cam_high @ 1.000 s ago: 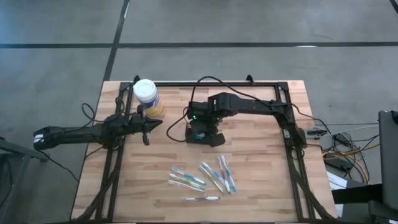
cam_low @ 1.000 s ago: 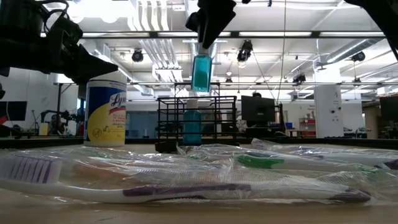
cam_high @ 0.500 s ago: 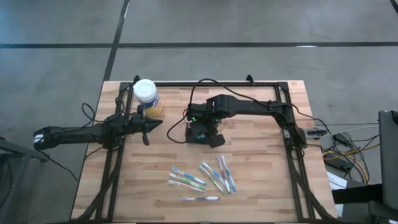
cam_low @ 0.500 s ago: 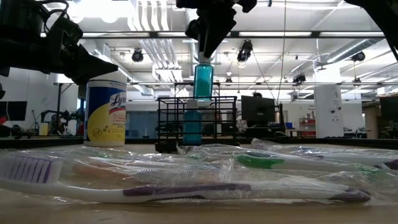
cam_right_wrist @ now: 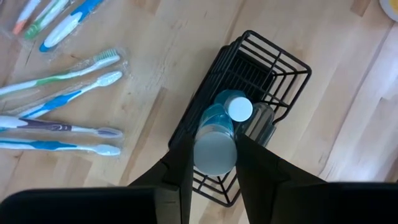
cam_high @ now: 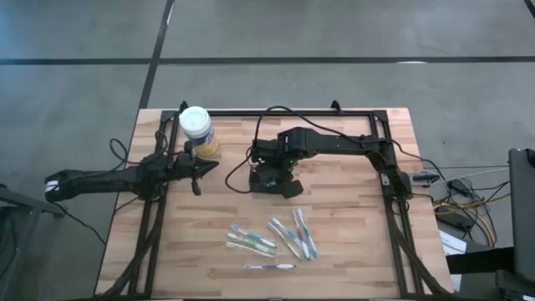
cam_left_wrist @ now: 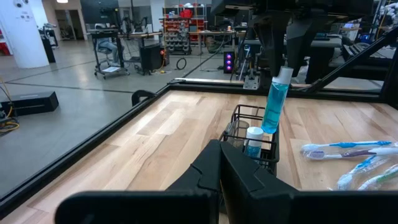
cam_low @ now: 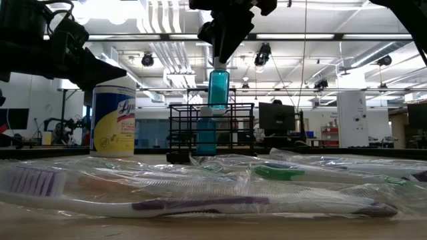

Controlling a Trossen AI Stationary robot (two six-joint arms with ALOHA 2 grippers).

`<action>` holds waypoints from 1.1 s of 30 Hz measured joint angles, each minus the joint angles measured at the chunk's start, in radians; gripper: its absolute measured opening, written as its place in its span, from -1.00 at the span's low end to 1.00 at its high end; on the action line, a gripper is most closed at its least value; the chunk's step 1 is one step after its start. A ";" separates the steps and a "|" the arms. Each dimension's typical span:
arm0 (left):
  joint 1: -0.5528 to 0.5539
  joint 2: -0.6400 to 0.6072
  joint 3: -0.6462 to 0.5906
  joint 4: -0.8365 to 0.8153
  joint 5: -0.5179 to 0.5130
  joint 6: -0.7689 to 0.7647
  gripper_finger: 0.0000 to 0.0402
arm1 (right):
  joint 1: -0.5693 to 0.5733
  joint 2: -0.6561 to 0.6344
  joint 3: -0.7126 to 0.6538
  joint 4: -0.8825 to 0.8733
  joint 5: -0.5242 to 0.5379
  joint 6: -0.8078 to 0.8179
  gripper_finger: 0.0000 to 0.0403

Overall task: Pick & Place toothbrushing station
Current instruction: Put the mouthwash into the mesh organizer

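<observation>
The toothbrushing station (cam_high: 284, 186), a black wire caddy (cam_low: 230, 127) (cam_right_wrist: 261, 74), stands on the table's middle. A blue bottle with a white cap (cam_right_wrist: 239, 109) stands inside it. My right gripper (cam_high: 271, 170) (cam_low: 222, 61) hovers above the caddy, shut on a second blue bottle (cam_low: 218, 89) (cam_left_wrist: 273, 106). My left gripper (cam_high: 201, 172) (cam_left_wrist: 219, 148) waits shut and level at the table's left, near a white-capped, yellow-labelled jar (cam_high: 197, 130). My right gripper pinches the blue bottle's white cap end (cam_right_wrist: 214, 152) (cam_left_wrist: 283, 75) between its two fingers, coming from above and pointing steeply down. The bottle hangs upright below the fingers. Its lower end (cam_low: 218, 107) is about level with the caddy's top rim, beside the bottle inside.
Several wrapped toothbrushes (cam_high: 272, 238) (cam_right_wrist: 62, 93) lie on the wood toward the near edge. The black frame rails (cam_high: 376, 150) run along the table's far, left and right sides. The jar (cam_low: 112, 120) stands left of the caddy.
My right gripper has sunk a little toward the caddy with the blue bottle. The bottle, slightly tilted a second ago, now hangs upright with its lower end at the caddy's rim.
</observation>
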 joint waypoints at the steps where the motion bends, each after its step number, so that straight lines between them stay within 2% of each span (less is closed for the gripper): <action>1: 0.000 0.000 0.000 0.000 0.000 0.001 -0.96 | 0.000 0.000 -0.003 0.001 0.000 0.000 -0.56; 17: 0.000 0.000 0.000 0.000 0.000 0.017 -0.96 | -0.024 -0.002 -0.122 0.078 -0.033 -0.061 -0.54; 23: 0.000 0.000 0.000 0.000 0.000 0.017 -0.96 | -0.038 -0.002 -0.136 0.090 -0.074 -0.068 -0.54; 33: 0.000 0.000 0.000 0.000 0.000 0.019 -0.96 | -0.046 -0.002 -0.142 0.123 -0.085 -0.104 -0.54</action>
